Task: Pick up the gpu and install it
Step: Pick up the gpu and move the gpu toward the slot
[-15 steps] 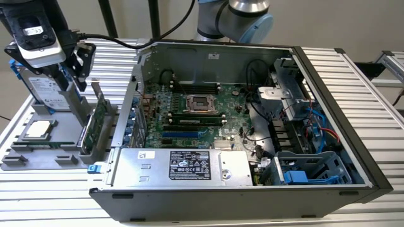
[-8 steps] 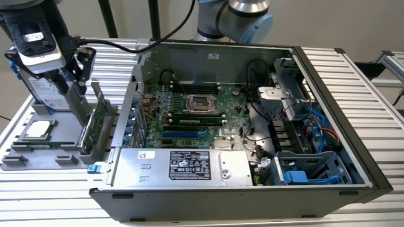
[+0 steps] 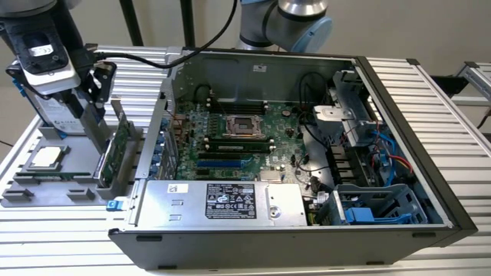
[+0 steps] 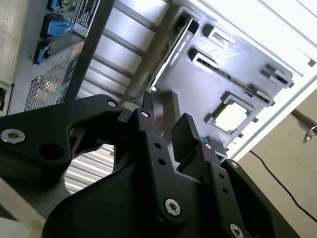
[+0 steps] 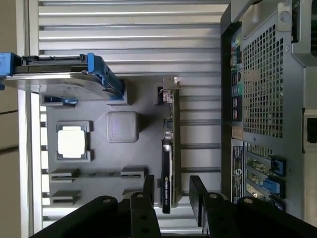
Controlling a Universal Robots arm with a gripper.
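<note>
Here, your black two-finger gripper (image 5: 173, 194) hangs w/ fingers apart astride the thin green gpu card w/ black shroud (image 5: 171, 144), upright in the grey holder tray (image 5: 99, 158) beside the open metal PC case (image 5: 257, 74): pick-up stage, I'd judge, and the grasp calls for both pads square on the card.

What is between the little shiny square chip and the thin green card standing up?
A raised grey square block on the grey plastic tray, in the first wrist view.
</note>
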